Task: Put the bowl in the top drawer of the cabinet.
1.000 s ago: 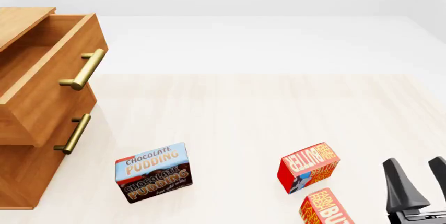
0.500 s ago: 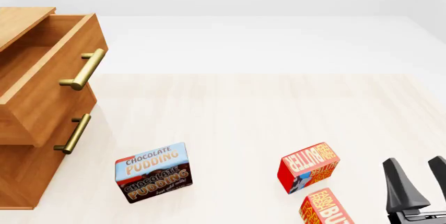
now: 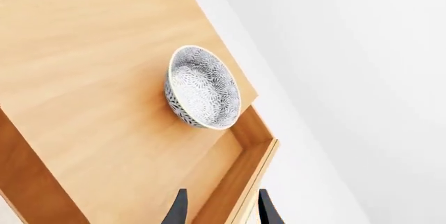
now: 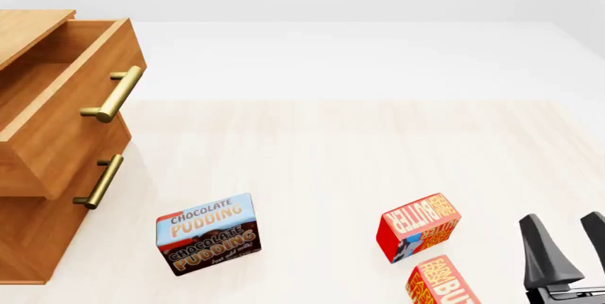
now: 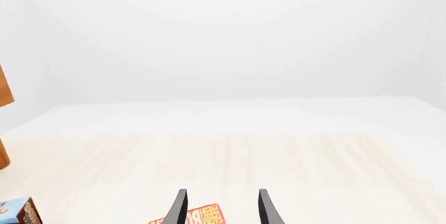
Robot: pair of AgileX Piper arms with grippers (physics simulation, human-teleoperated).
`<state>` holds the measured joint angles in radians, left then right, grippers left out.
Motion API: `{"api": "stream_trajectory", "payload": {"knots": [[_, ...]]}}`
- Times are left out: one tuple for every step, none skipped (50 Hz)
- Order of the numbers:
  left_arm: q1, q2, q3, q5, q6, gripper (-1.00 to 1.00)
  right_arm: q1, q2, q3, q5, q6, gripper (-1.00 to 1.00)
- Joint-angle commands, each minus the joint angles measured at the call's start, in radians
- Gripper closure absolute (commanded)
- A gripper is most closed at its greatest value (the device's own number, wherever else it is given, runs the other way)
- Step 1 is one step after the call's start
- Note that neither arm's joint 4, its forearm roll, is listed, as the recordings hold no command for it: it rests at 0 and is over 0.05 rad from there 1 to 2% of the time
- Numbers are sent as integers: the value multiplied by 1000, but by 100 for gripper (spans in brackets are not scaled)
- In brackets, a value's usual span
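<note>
hovering my left gripper (image 3: pixel 219 211) over the cabinet (image 3: pixel 91 78), i look down along its fingers at the bowl (image 3: pixel 203 88), which sits on the cabinet's flat top close to the edge above the pulled-out top drawer (image 3: pixel 241 166). the fingers are spread apart with nothing between them, so this hand is released and empty. i judge the bowl is parked there because the top is the handiest ledge next to the drawer, and the drawer stands open so the bowl can be lowered straight in; that step is not yet done.

from the front, the top drawer (image 4: pixel 66 98) juts out past the lower drawer (image 4: pixel 57 212), its brass bar handle (image 4: pixel 113 93) facing the table (image 4: pixel 359 148). the bowl does not show in that view at all, since the cabinet's top is cut off at the picture's left edge, and my left arm is out of frame there too. how deep the drawer is, and whether anything lies in it, i cannot make out.

my right gripper (image 4: pixel 565 240) waits low at the table's near right corner, fingers parted and holding nothing, well apart from the cabinet. a pudding box (image 4: pixel 206 233) stands near the near edge, and two butter boxes (image 4: pixel 421 227) lie just beside my right fingers, one cropped.
</note>
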<state>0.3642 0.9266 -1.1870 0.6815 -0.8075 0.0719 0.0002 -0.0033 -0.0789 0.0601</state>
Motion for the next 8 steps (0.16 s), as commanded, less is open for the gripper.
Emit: {"api": "stream_trajectory", "payload": {"knots": [[-65,-47,32,11,2,-100,-1,0,0,0,1,-100],[-77,-51,33,12,1,-100,0,0,0,-2,1,-100],[-77,-51,33,12,1,-100,0,0,0,-2,1,-100],[-82,-52,31,14,3,-100,0,0,0,-2,2,-100],[-85,-54,32,16,0,-100,0,0,0,-3,2,-100],[-98,-61,35,19,-2,-100,0,0,0,-4,2,-100],[-112,-70,38,20,0,-100,0,0,0,-4,3,-100],[-116,-74,44,23,-1,-100,0,0,0,-5,3,-100]]}}
